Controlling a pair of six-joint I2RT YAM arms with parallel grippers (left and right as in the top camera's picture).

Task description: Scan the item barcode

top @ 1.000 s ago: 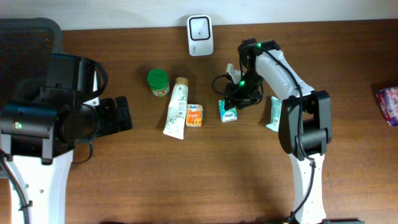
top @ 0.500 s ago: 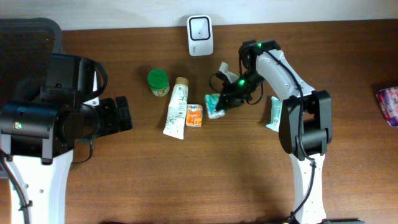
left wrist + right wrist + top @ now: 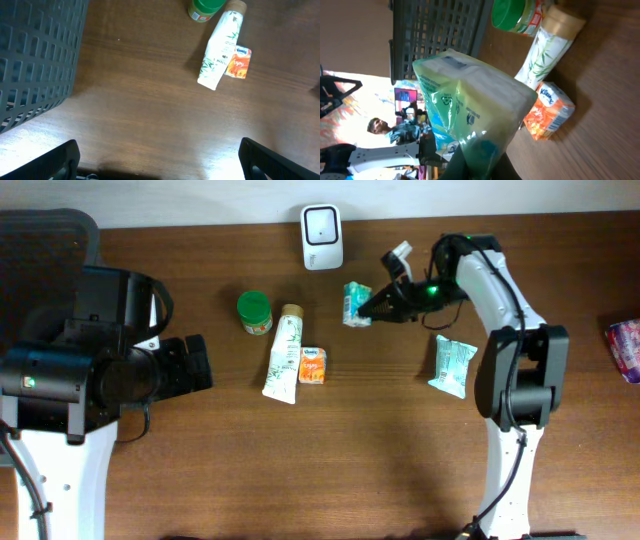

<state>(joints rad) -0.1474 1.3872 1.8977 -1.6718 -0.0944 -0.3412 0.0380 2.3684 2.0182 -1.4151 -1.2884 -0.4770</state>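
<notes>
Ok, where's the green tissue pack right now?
Overhead view: the green tissue pack is held by the right gripper, just below and right of the white scanner in the picture.

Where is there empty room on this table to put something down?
The biggest bare patch is the table wood below the white tube and orange pack, down to the near edge. More room lies between the teal packet and the orange pack. It is crowded around the green jar and the scanner.
</notes>
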